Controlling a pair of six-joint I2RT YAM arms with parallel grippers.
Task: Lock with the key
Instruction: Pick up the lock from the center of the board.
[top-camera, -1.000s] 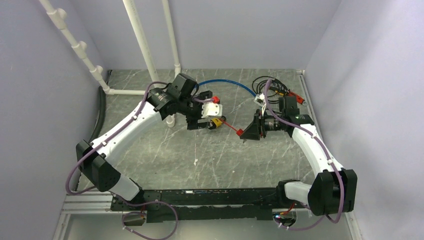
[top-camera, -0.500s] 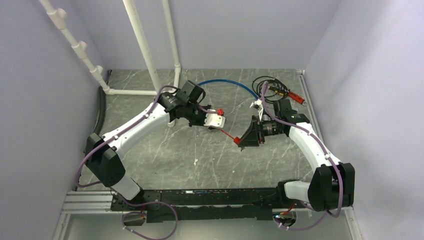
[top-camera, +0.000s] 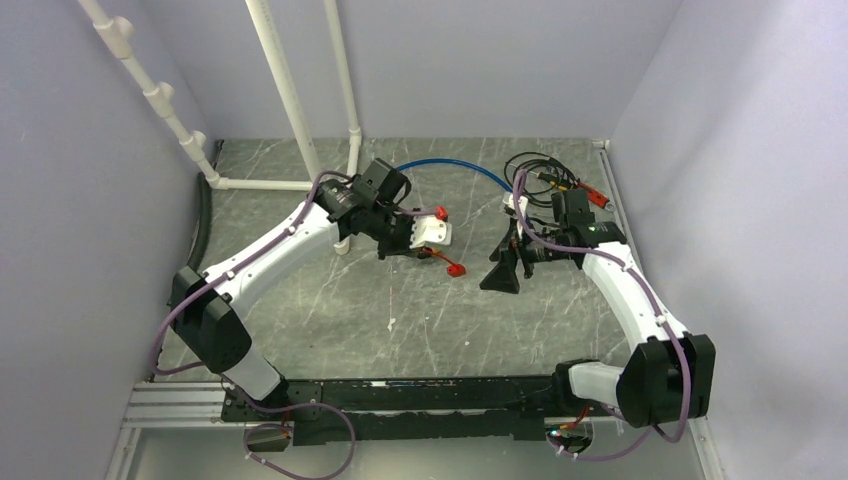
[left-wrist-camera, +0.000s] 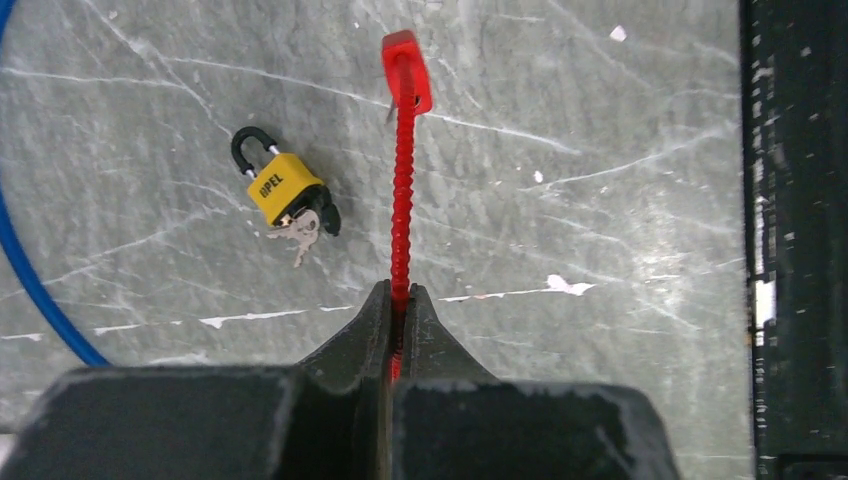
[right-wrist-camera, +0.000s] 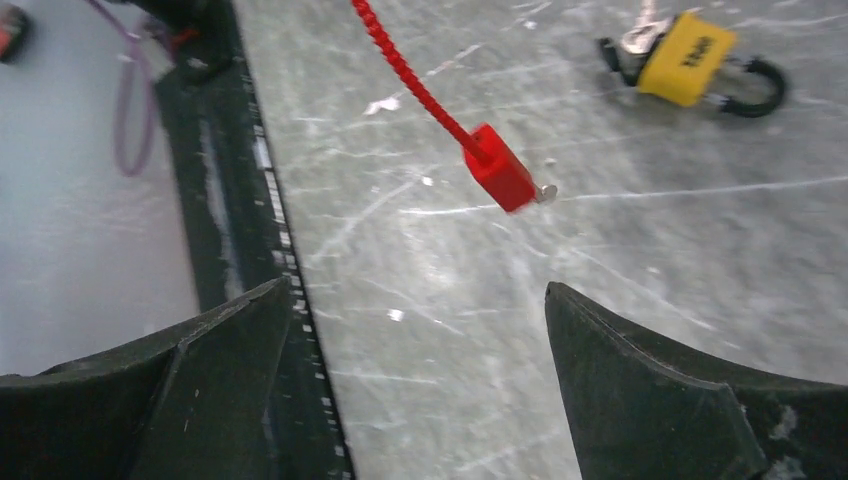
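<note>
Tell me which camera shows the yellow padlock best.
The left wrist view: the yellow padlock lies whole in frame, with shackle, label and keys plain. The right wrist view catches it at the top edge, blurrier. In the top view I cannot make it out.

- Grey marbled tabletop (top-camera: 420, 320), scuffed with white marks.
- White pipes (top-camera: 285, 90) stand at 11 o'clock, and one runs along the tabletop to the left wall.
- Blue cable (top-camera: 470, 170) arcs at 12 o'clock.
- Coiled black wires (top-camera: 530, 162) lie at 1 o'clock.
- Black hose (top-camera: 205, 215) hugs the wall at 9 o'clock.
</note>
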